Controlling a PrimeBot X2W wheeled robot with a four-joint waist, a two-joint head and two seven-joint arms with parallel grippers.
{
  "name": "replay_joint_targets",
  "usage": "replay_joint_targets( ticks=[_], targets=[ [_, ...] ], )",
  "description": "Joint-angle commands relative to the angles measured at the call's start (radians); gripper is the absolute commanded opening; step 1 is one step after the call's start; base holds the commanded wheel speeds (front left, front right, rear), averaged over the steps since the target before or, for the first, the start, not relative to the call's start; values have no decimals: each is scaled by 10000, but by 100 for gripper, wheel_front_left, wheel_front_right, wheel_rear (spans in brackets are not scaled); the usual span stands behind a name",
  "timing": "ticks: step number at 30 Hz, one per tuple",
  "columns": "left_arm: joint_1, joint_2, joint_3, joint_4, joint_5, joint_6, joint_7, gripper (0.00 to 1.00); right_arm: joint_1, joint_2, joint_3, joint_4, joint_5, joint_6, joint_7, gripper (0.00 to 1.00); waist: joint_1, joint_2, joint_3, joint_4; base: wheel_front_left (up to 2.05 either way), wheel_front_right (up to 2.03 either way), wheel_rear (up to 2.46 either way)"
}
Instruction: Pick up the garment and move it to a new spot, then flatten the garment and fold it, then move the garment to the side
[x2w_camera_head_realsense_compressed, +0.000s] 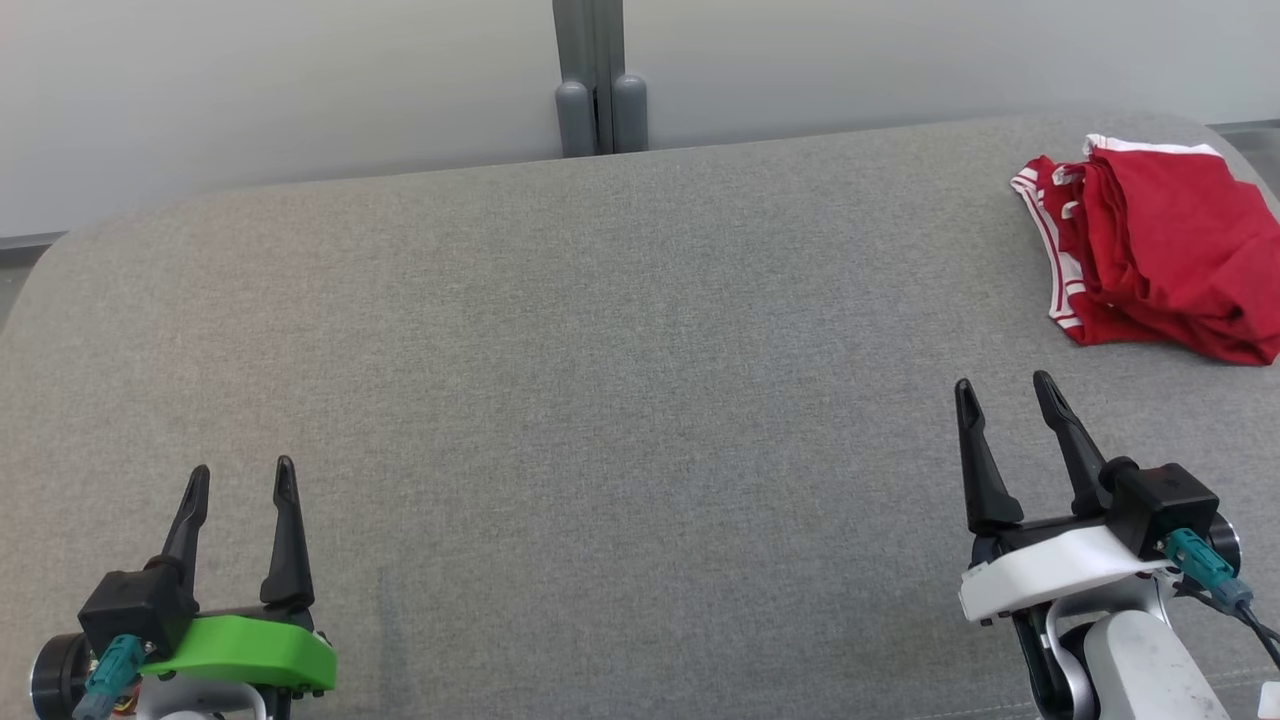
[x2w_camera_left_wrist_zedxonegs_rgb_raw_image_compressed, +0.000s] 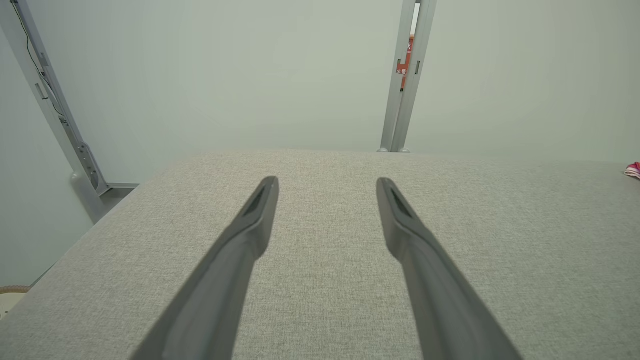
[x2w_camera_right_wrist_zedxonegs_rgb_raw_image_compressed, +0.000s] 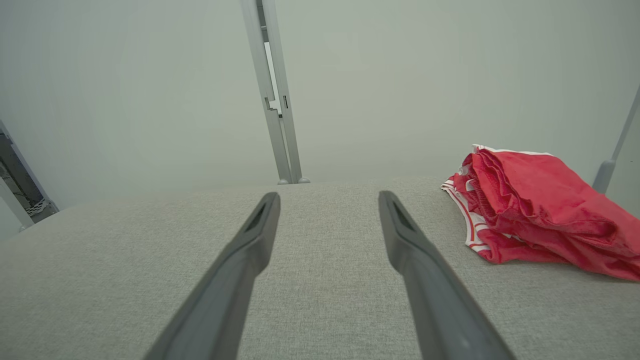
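Observation:
The garment (x2w_camera_head_realsense_compressed: 1160, 255) is red with white stripes and lies bunched in a folded heap at the far right of the grey padded table (x2w_camera_head_realsense_compressed: 600, 350). In the right wrist view the garment (x2w_camera_right_wrist_zedxonegs_rgb_raw_image_compressed: 540, 210) sits to the right of the fingers, apart from them. A red sliver of the garment (x2w_camera_left_wrist_zedxonegs_rgb_raw_image_compressed: 633, 170) shows at the right edge of the left wrist view. My right gripper (x2w_camera_head_realsense_compressed: 1005, 385) hovers open at the lower right, short of the heap and a little left of it, holding nothing. My left gripper (x2w_camera_head_realsense_compressed: 243, 470) stands open at the lower left, far from the cloth.
A pale wall runs behind the table with a grey upright post (x2w_camera_head_realsense_compressed: 600, 90) at its middle. Another grey frame leg (x2w_camera_left_wrist_zedxonegs_rgb_raw_image_compressed: 75, 150) stands off the table's left corner. The table's far edge is rounded at both corners.

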Motion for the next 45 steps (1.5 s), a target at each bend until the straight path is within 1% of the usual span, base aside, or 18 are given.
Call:
replay_joint_targets(
  ticks=[1,8,9,13,27,29,45],
  targets=[
    [127,-3,44,3,86,-22,-28,100,131,2,-15,-42,-30,-18,-23,100,1,0,-15,14,0,0,0],
    [160,-60,112,6,125,61,-28,100,180,22,48,74,56,-18,-23,100,1,0,-141,41,0,0,0],
    [46,-54,100,15,69,29,0,0,57,21,44,67,21,0,0,0,1,0,-141,40,0,0,0],
    [139,-207,77,351,48,25,59,0,228,98,67,389,21,2,10,0,1,0,-150,43,0,0,0],
    [-21,-313,233,315,-2475,-48,774,0,173,119,-204,450,2653,0,674,0,1,0,-192,39,0,0,0],
    [-38,-334,245,287,-2987,-63,897,0,160,125,-260,464,3182,0,810,0,1,0,-202,38,0,0,0],
    [-158,-435,338,203,-5353,-130,1513,0,99,155,-528,526,5619,-2,1443,0,1,0,-250,33,0,0,0]
  ],
)
